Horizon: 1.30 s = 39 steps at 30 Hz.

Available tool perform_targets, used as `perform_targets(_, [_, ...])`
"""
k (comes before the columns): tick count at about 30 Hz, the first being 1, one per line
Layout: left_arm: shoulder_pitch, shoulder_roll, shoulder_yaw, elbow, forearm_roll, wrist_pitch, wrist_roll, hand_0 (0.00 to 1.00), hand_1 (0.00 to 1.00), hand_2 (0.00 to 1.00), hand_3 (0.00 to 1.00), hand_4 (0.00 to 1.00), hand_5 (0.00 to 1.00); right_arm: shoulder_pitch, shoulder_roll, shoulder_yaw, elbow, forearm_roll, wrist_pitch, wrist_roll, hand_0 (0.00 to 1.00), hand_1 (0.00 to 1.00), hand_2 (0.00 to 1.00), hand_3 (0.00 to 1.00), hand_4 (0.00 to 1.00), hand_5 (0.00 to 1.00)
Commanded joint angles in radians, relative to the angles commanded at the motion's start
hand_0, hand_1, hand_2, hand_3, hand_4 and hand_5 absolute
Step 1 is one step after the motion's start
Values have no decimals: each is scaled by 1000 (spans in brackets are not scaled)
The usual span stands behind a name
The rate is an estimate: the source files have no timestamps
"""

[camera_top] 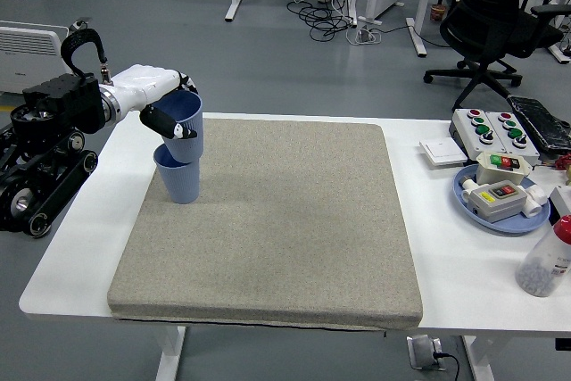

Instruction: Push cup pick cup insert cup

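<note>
**One blue cup goes into the other**

Grey floor and office desks fill the back of the room, and a white tabletop (80, 265) sits in front with a big grey mat (277, 229) on it. Over on the right side lie a blue plate with button boxes (500, 194) and a bottle (546, 260).

On the far left part of the mat stands a blue cup (180, 180), open side up. The left hand (161, 95) comes in from the left and has its fingers wrapped around a second blue cup (184, 127). This held cup is right above the standing one. Its bottom looks like it is just dipping into the mouth below. It leans a little.

So the way to go is straight down. I think the held cup must stand up straighter, or its edge may bump the rim and tip the lower cup.

No right hand can be seen.
</note>
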Motion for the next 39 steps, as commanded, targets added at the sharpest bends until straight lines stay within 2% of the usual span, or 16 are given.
perform_targets(9, [-1,-3,5,52,1,12,-7,367,523,499,497,550,143,-1,0,1,0,-1,0,0,710,604,690,619,199,537])
perform_targets(23, [3,-14,18,93,-14,48,-41,365,532,513,507,561,142,-5,1,4,0,-6,0,-1,709,604,690,620,199,537])
perform_targets(24, [4,-14,18,97,-14,50,-46,607,769,820,838,862,381,-6,1,4,0,-6,0,-1,710,605,690,621,200,539])
perform_targets(29, [6,-18,26,111,-16,64,-52,607,769,820,838,862,381,-8,1,5,1,-7,-1,0,710,605,690,621,200,539])
perform_targets(30, [7,-19,28,116,-17,71,-52,927,966,998,998,967,489,-8,2,5,1,-7,-1,0,709,606,691,620,199,538])
perform_targets(35, [10,-23,31,134,-19,102,-50,927,966,998,998,967,489,-8,2,3,1,-6,-1,0,709,606,691,620,199,538])
perform_targets(36, [10,-23,31,139,-20,109,-49,986,998,998,998,998,519,-8,1,2,1,-5,-1,1,709,606,690,621,199,537])
perform_targets(39, [10,-24,29,151,-28,125,-47,986,998,998,998,998,519,-6,1,0,1,-3,-1,1,709,606,690,621,199,537])
